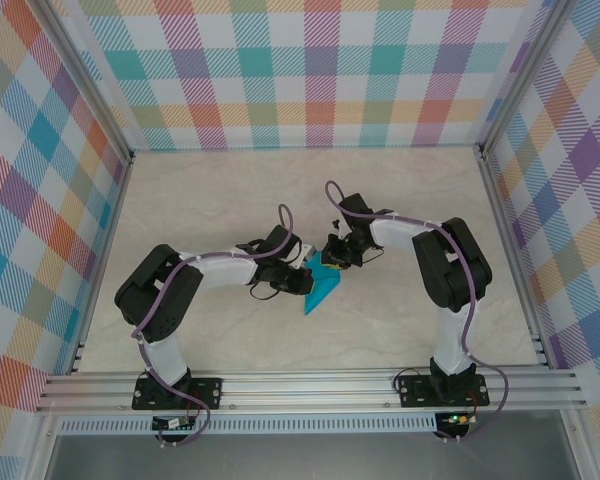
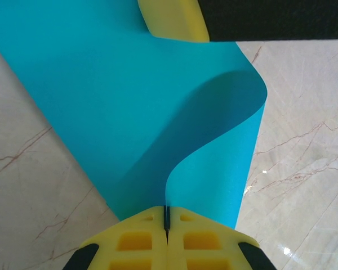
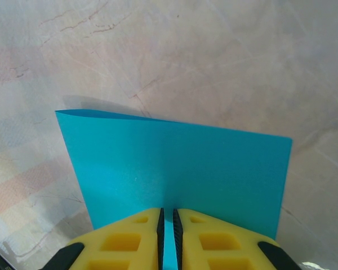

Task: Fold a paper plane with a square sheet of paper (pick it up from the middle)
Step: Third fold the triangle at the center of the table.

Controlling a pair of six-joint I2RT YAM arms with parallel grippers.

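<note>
The square sheet of paper is held curled near the middle of the table, between two arms bent inward. One edge is clamped by the left gripper, while the right gripper is slightly open over the paper.

A pale marble-veined tabletop spreads out, walled far, left and right by bright plaid panels; an aluminium rail runs along its near edge.

No readable text, label or number anywhere.
</note>
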